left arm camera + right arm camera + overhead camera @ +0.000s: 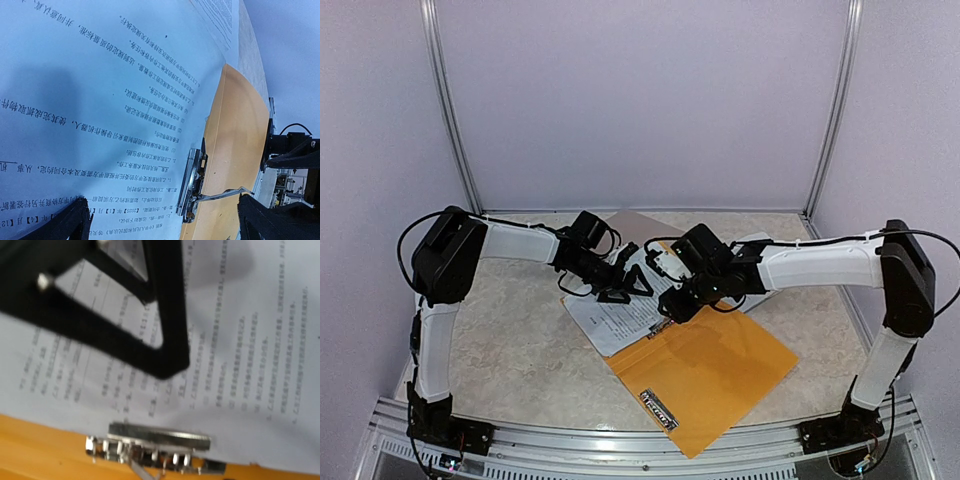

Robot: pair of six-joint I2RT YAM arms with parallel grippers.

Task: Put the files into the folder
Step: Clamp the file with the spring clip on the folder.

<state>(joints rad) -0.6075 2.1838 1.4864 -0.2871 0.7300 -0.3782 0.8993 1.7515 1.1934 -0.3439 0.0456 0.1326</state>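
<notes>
While both arms reach inward, left gripper [623, 284] hangs splayed over thin printed files [615, 322]; right gripper [671, 309], grip unreadable, sits at edge of flat orange folder [710, 375].

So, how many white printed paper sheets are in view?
2. One large white printed paper sheet lies at the centre, its edge meeting the flat orange plastic folder. A second sheet lies to its right in the top view. More may be hidden underneath.
</notes>
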